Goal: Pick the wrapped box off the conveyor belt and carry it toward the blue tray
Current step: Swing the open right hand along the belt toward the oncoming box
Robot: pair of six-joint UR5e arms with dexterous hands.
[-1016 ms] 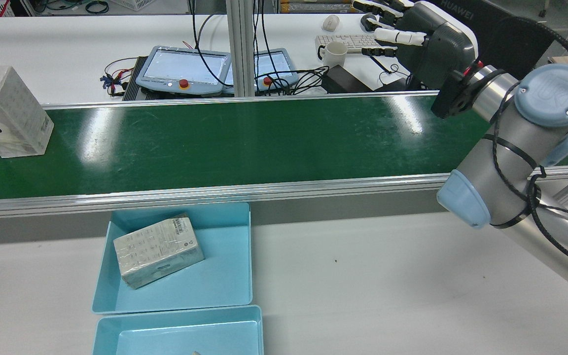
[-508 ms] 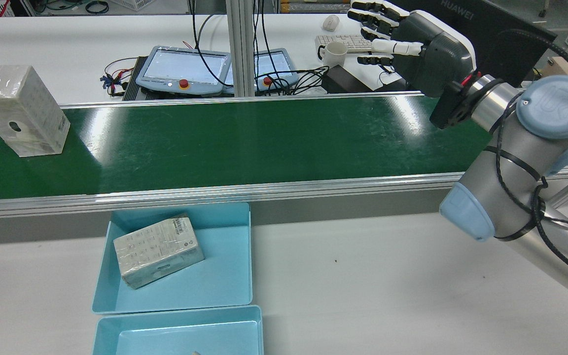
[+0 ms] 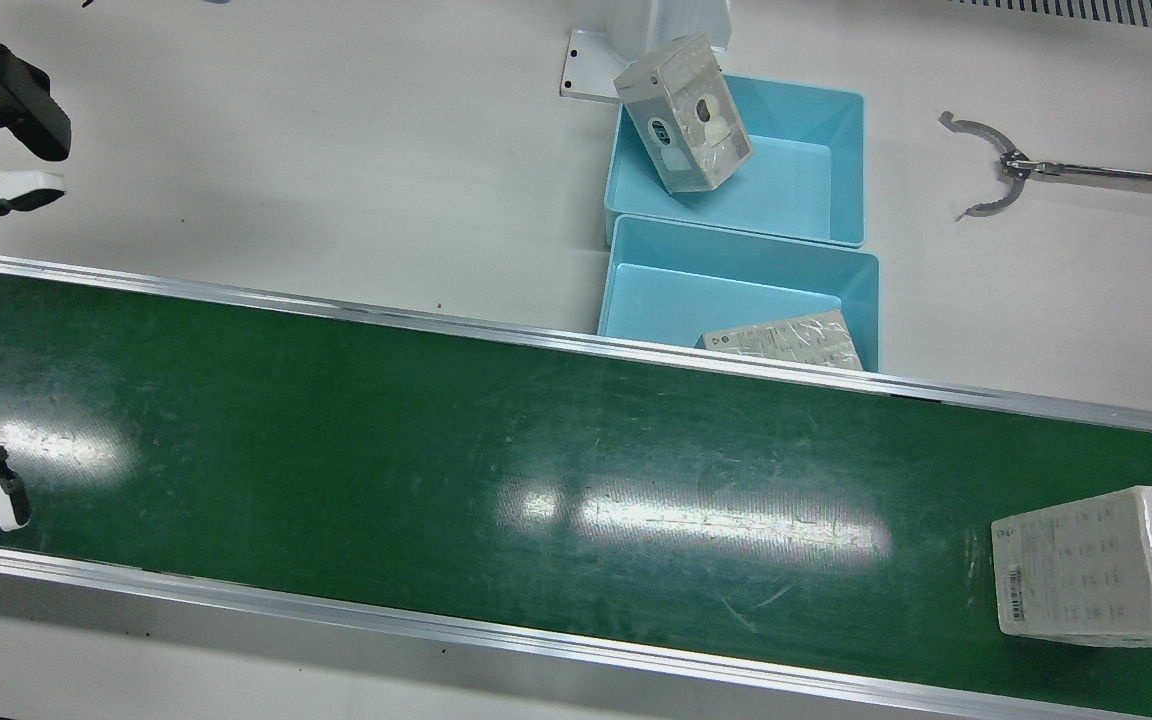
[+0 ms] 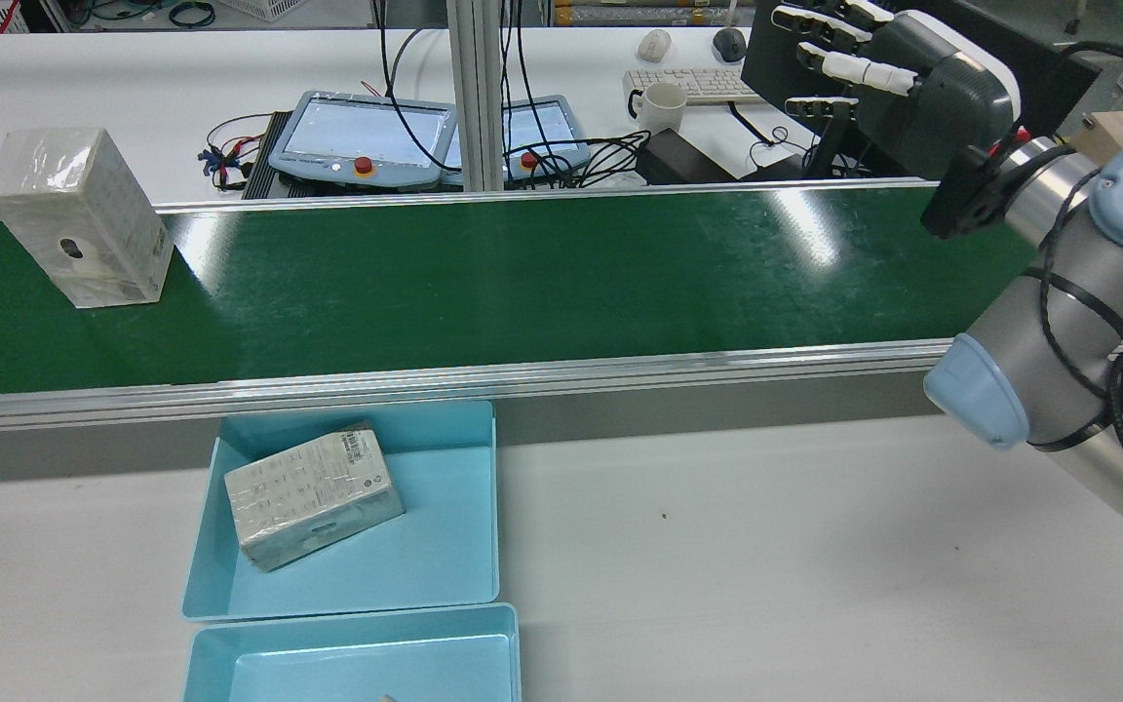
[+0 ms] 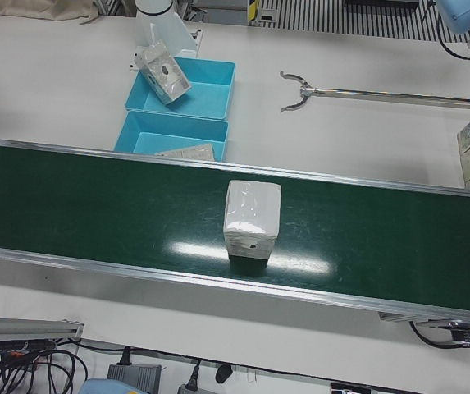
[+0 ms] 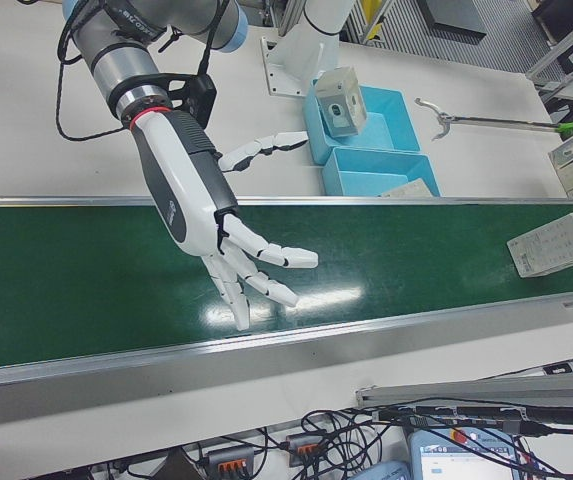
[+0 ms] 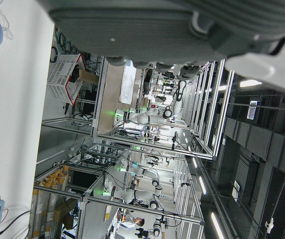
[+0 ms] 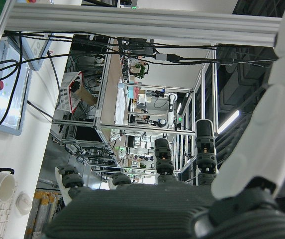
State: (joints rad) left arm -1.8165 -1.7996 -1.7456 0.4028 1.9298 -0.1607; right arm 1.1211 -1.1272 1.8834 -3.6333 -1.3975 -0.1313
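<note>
A wrapped box (image 4: 74,229) stands upright on the green conveyor belt (image 4: 522,283) at its far left in the rear view. It also shows in the front view (image 3: 1106,580) and the left-front view (image 5: 251,217). My right hand (image 4: 898,83) is open and empty, raised over the belt's right end, far from the box; the right-front view shows its fingers (image 6: 256,275) spread. A blue tray (image 4: 464,526) before the belt holds another wrapped box (image 4: 313,495). My left hand (image 7: 147,30) shows only in its own view, open with nothing in it.
A second blue tray (image 4: 357,658) sits nearer, with a box (image 3: 684,115) leaning in it. A metal reacher tool (image 3: 1006,170) lies on the white table. Teach pendants (image 4: 367,136), a mug (image 4: 661,105) and a keyboard (image 4: 688,86) lie behind the belt.
The box on the belt has moved to the right in the rear view. My right hand has swung to the right, still open.
</note>
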